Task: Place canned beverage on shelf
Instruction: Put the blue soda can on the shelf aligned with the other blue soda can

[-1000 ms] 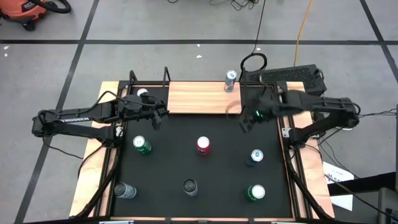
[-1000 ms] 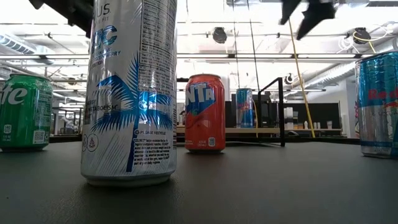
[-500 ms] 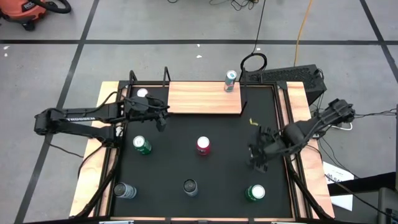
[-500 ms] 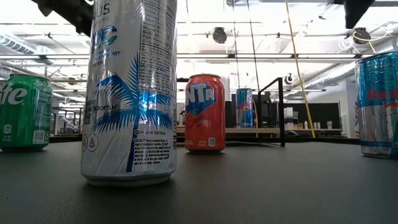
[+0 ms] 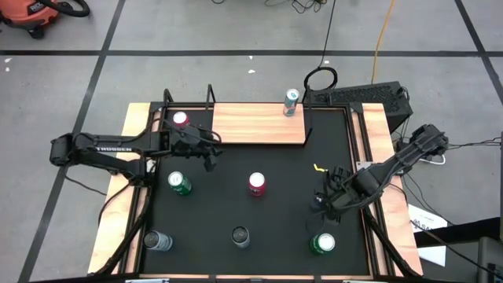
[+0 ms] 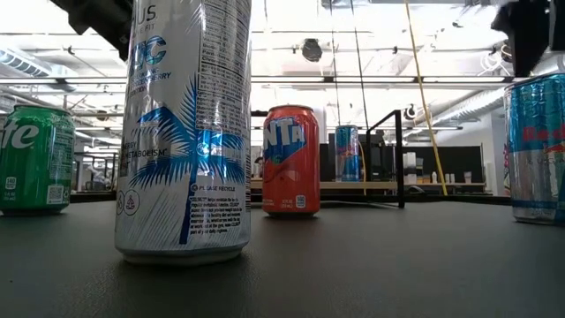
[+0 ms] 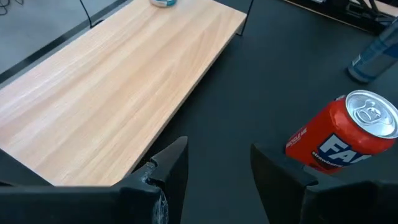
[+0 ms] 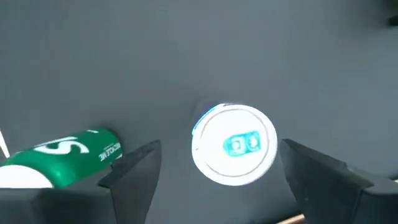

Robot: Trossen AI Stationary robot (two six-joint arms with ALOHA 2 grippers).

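The light-wood shelf (image 5: 259, 123) lies at the table's far side, with one blue and silver can (image 5: 291, 102) standing on its right end. My right gripper (image 5: 326, 200) is open and points down over a blue-topped can (image 8: 234, 145). Its fingers (image 8: 134, 168) stand on either side of the can, above its top, without touching it. In the low view this can (image 6: 537, 146) stands on the table at the right under my right gripper (image 6: 528, 35). My left gripper (image 5: 211, 153) is open and empty, just near of the shelf's front edge (image 7: 186, 93), left of the red can (image 7: 348, 134).
More cans stand on the black tabletop: a green one (image 5: 179, 183), the red one (image 5: 257, 183), a green one (image 5: 323, 244) just near of my right gripper, a dark one (image 5: 240, 235), a silver one (image 5: 157, 240) and a pink-topped one (image 5: 180, 119) left of the shelf.
My right gripper has gone from the shelf's right end toward the table's near right and come over the blue-topped can, pointing down. My left gripper has moved a little toward the table's right, along the shelf's front edge.
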